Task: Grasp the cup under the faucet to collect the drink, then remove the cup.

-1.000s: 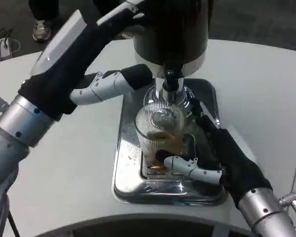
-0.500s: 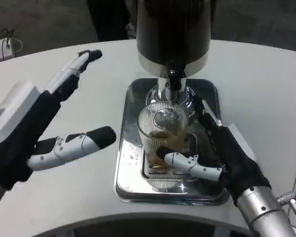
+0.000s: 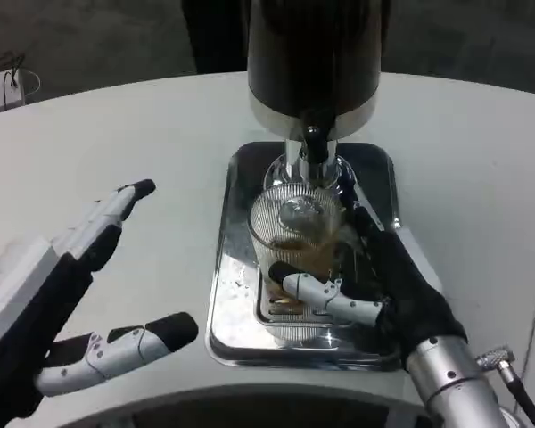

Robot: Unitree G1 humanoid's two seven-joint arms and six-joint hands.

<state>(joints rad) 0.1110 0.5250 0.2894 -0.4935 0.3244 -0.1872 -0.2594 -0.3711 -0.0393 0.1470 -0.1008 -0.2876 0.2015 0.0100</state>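
A ribbed clear glass cup with some amber drink in it stands on the shiny metal drip tray, right below the black faucet of the dark drink dispenser. My right hand is open around the cup from the right, thumb across its front and fingers behind it. My left hand hovers over the table at the lower left, fingers spread apart and holding nothing, well clear of the tray.
The dispenser's body looms over the back of the tray. White tabletop spreads to the left and right of the tray. The table's curved front edge runs close below the tray.
My left arm has pulled back from the dispenser's top and dropped to the lower left, its hand now spread open. My right hand has stayed around the cup.
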